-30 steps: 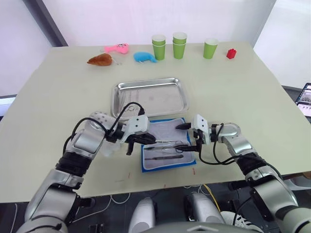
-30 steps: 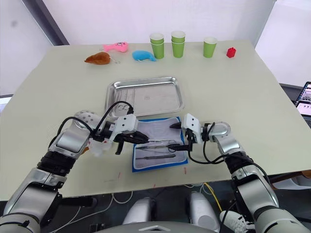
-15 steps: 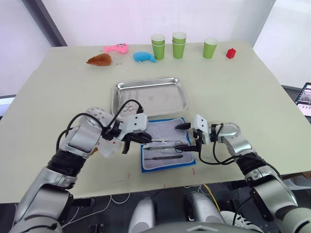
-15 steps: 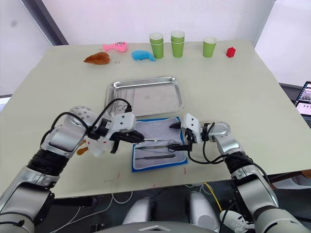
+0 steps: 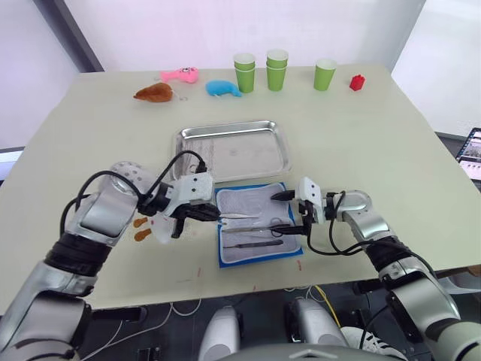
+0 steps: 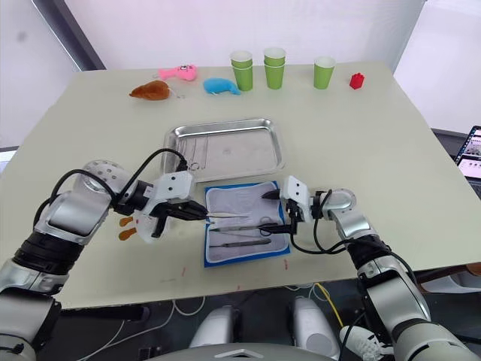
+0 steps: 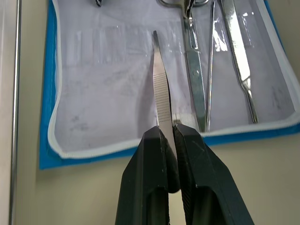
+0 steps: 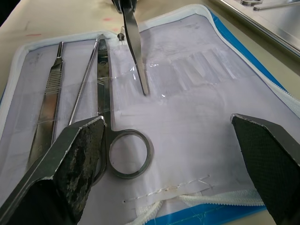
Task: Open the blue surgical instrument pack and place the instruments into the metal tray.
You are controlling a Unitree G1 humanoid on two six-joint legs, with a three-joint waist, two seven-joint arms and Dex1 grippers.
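- while the blue surgical instrument pack (image 5: 254,232) lay open, the left gripper (image 7: 168,140) pinched tweezers (image 7: 161,93) above its lining.
- the right gripper (image 8: 173,154) gaped wide over the scissors (image 8: 110,140).

tweezers (image 7: 160,98): rear end hidden between black fingers | scissors (image 8: 115,140): one ring hidden behind finger

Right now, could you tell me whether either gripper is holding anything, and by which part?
The left gripper is shut on the tweezers, pinching their butt end, with the tip pointing out over the open blue surgical instrument pack. The right gripper is open and holds nothing.
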